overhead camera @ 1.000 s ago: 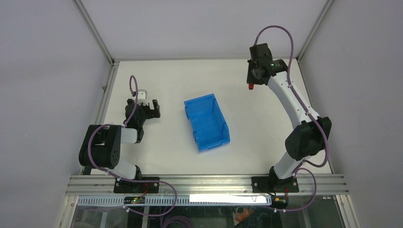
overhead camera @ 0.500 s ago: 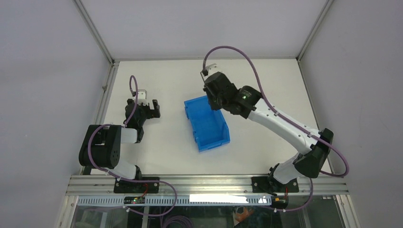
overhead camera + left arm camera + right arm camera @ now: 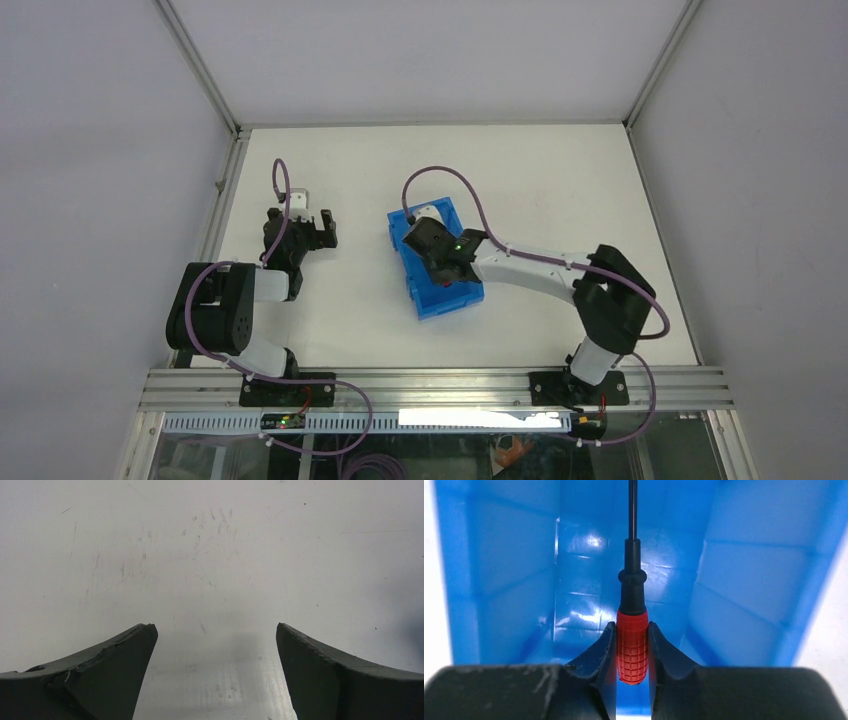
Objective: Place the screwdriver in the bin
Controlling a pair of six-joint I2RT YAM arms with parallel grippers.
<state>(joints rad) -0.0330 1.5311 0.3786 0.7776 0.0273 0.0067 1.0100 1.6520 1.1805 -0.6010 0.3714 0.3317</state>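
Right tool (image 3: 632,628): clamped on the red handle of the screwdriver (image 3: 632,652), held down inside the bin (image 3: 744,580) at mid-desk, with the thin shaft pointing straight ahead of the tool, roughly along the bin's length. Opening here should, in my judgement, drop it on the bin floor. Left tool (image 3: 214,630): spread wide, empty, over bare desk (image 3: 210,540) near the left edge, well apart from the bin. Change: a second ago the right arm held the screwdriver at the far right corner; it has since swung across and descended, left arm unmoved.

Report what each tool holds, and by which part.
The right tool grips the screwdriver by its red handle, over the bin; the left tool holds nothing.
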